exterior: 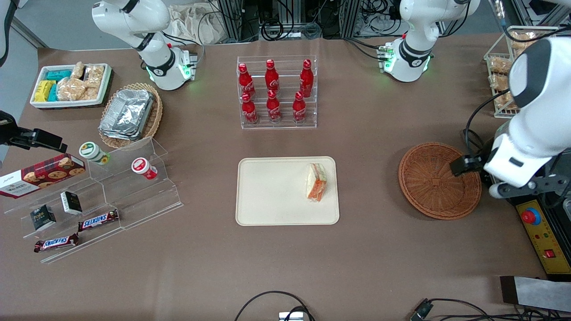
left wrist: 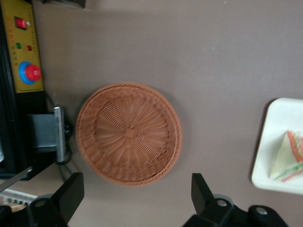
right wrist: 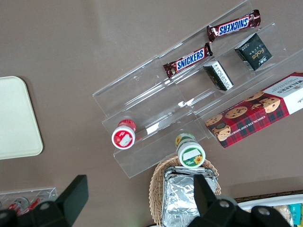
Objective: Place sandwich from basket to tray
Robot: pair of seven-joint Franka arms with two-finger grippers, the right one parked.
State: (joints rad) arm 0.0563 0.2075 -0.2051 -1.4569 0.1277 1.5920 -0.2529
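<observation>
Sandwich (exterior: 316, 182), a wrapped triangular half with orange and green filling showing at its edge, lies on the cream-beige tray (exterior: 267, 191), at the tray's end nearest the working arm. Using the tray as the landmark: the round reddish-brown wicker basket (exterior: 439, 180) sits on the brown table well apart from it, toward the working arm's end, and holds nothing. The left arm's gripper (left wrist: 137, 194) hangs above the table by the basket's rim, on the side of the basket away from the tray; its two dark fingers (left wrist: 71, 191) are spread wide apart with nothing between them. In the wrist view the basket lies in full sight below the spread fingers, with a corner of the tray and the sandwich at the picture's edge. Farther from the front camera than the tray stands a clear rack of six red cola bottles (exterior: 273, 91).
</observation>
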